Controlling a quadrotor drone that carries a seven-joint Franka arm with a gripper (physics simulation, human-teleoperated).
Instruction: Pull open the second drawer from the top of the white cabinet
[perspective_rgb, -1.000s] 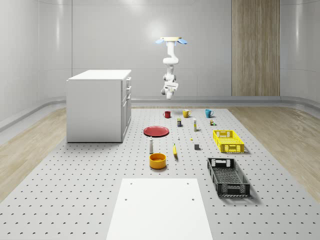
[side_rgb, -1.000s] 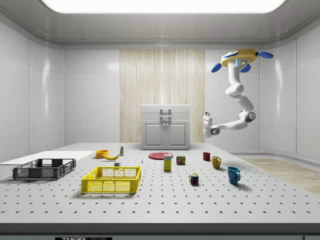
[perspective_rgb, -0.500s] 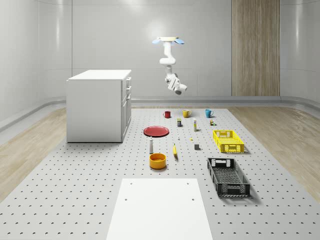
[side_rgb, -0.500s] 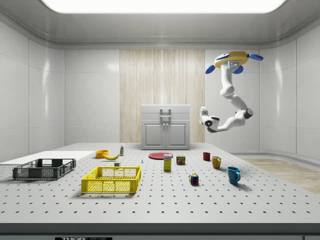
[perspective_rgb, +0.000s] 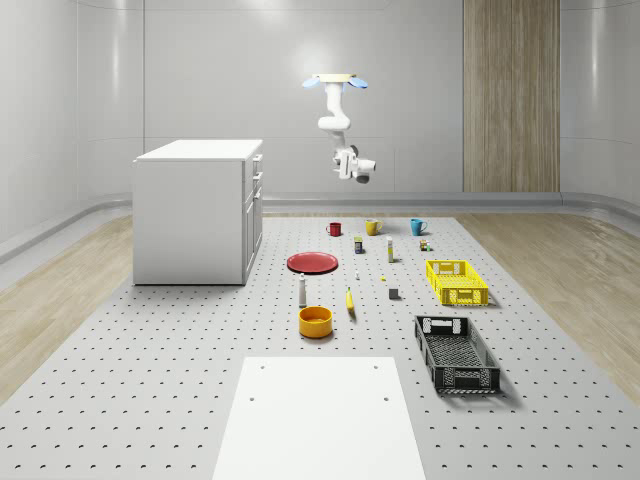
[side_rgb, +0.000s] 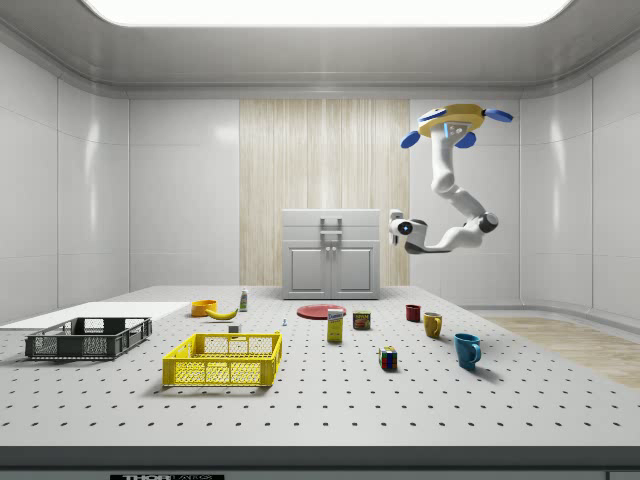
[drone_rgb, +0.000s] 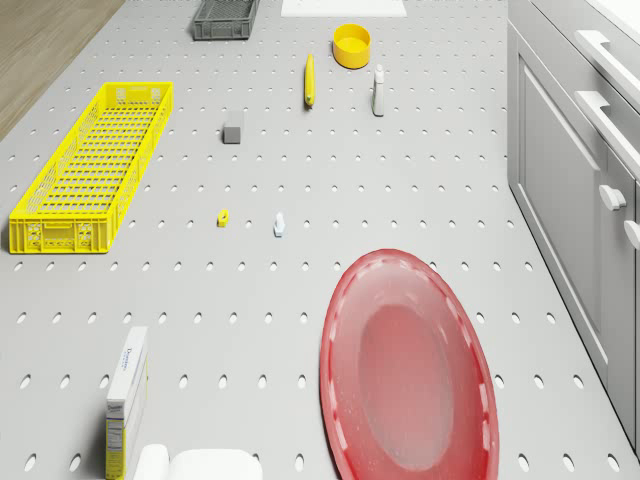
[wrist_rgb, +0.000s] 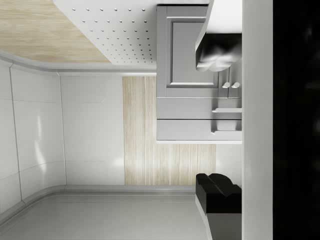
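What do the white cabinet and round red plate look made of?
White cabinet: looks like painted wood or laminate, matte; flat even panels, no grain. Round red plate: probably glossy plastic or glazed ceramic; soft sheen across its centre, uniform colour.

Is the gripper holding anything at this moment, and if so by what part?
Nothing is held. The gripper hangs in mid-air, apart from the white cabinet, with the drone hovering above the table.
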